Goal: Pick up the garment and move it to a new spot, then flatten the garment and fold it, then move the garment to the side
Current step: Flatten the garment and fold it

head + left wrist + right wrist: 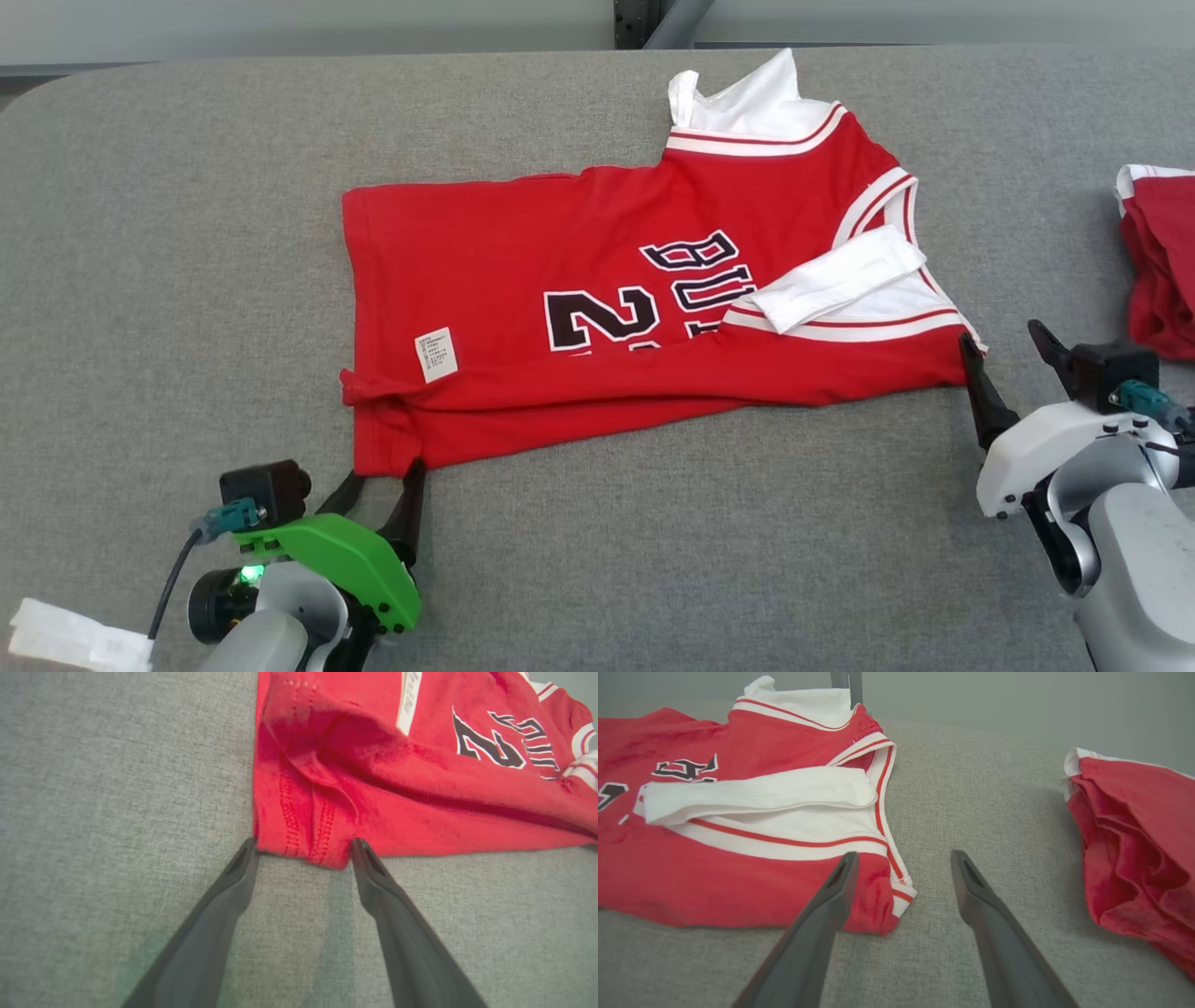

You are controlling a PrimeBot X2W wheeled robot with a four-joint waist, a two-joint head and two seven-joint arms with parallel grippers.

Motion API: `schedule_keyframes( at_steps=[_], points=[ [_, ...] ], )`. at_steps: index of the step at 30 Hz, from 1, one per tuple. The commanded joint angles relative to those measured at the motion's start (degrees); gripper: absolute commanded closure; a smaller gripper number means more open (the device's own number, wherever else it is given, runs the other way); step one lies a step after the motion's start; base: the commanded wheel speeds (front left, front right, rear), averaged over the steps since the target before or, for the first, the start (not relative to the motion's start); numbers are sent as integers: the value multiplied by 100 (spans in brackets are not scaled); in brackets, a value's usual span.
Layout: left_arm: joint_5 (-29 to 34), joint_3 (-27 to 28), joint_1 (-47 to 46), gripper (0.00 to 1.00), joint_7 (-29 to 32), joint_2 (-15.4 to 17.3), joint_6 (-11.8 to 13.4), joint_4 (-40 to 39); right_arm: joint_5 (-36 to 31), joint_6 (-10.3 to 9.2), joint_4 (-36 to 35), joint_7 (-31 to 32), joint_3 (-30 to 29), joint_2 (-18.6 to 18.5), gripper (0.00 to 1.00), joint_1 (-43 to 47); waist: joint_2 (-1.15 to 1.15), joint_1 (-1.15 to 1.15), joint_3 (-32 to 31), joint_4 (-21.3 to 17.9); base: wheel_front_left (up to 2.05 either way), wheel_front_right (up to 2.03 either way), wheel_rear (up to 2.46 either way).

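The garment is a red jersey with white trim and dark lettering. It lies crosswise on the grey table, its near long edge folded over and a white sleeve tucked across the chest. My left gripper is open, and its fingertips straddle the hem corner of the garment. My right gripper is also open at the garment's shoulder end. In the right wrist view the right gripper has one finger over the corner of the garment and the other over bare table.
A second red garment lies bunched at the table's right edge, close to my right gripper, and appears in the right wrist view as a crumpled red heap. A white scrap sits at the lower left by my left arm.
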Motion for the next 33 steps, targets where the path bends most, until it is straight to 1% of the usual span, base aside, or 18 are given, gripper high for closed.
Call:
schedule_keyframes(
  at_steps=[1, 11, 17, 18, 19, 20, 21, 22, 23, 24, 25, 26, 27, 28, 33],
  points=[
    [-11, -26, -97, 0, 41, -17, -25, 51, 33, -7, 58, 32, 27, -23, 0, -89, 64, 0, 13, -1, 0, 0, 0],
    [42, -190, -583, 0, 390, -125, -113, 520, 267, -7, 574, 347, 304, -170, 0, -452, 64, 0, 100, 82, 0, 0, 0],
    [-84, -328, -728, 0, 764, -224, -270, 804, 675, -7, 664, 710, 702, -285, 0, -506, 64, 0, 134, 110, 0, 0, 0],
    [-118, -338, -735, 25, 807, -232, -305, 850, 747, -7, 660, 774, 777, -313, 0, -507, 64, 0, 140, 111, 0, 0, 0],
    [-144, -338, -749, 66, 846, -241, -329, 896, 826, -7, 649, 828, 835, -341, 0, -508, 64, 0, 145, 109, 0, 0, 0],
    [-180, -350, -767, 100, 895, -247, -386, 941, 908, -7, 636, 872, 883, -380, 0, -516, 64, 0, 150, 107, 0, 0, 0],
    [-212, -373, -772, 100, 955, -258, -452, 972, 985, -7, 618, 917, 920, -424, 0, -525, 64, 0, 149, 103, 0, 0, 0],
    [-254, -381, -764, 100, 991, -270, -503, 986, 1044, -7, 603, 966, 946, -463, 24, -534, 64, 0, 148, 98, 0, 0, 0],
    [-283, -377, -777, 100, 1013, -275, -539, 1010, 1123, -7, 591, 1036, 963, -494, 53, -539, 64, 0, 150, 95, 0, 0, 0],
    [-283, -377, -777, 100, 1013, -275, -539, 1010, 1123, -7, 591, 1036, 963, -494, 53, -539, 64, 0, 150, 95, 0, 0, 0],
    [-309, -380, -791, 100, 1050, -261, -582, 1033, 1204, -7, 565, 1100, 994, -525, 66, -541, 64, 0, 156, 91, 0, 0, 0],
    [-316, -388, -803, 100, 1085, -247, -626, 1053, 1314, -8, 542, 1157, 1000, -552, 76, -552, 64, 0, 163, 90, 0, 0, 0],
    [-317, -383, -818, 100, 1098, -239, -654, 1071, 1451, -7, 517, 1222, 996, -567, 89, -559, 64, 0, 169, 91, 0, 0, 0],
    [-330, -378, -835, 100, 1130, -217, -682, 1085, 1598, -7, 489, 1287, 992, -575, 100, -562, 64, 0, 171, 93, 0, 0, 0],
    [-473, -295, -875, 100, 1309, 34, -830, 1017, 2215, -9, 314, 1582, 1016, -784, 100, -606, 64, 0, 179, 97, 0, 0, 0]
  ],
)
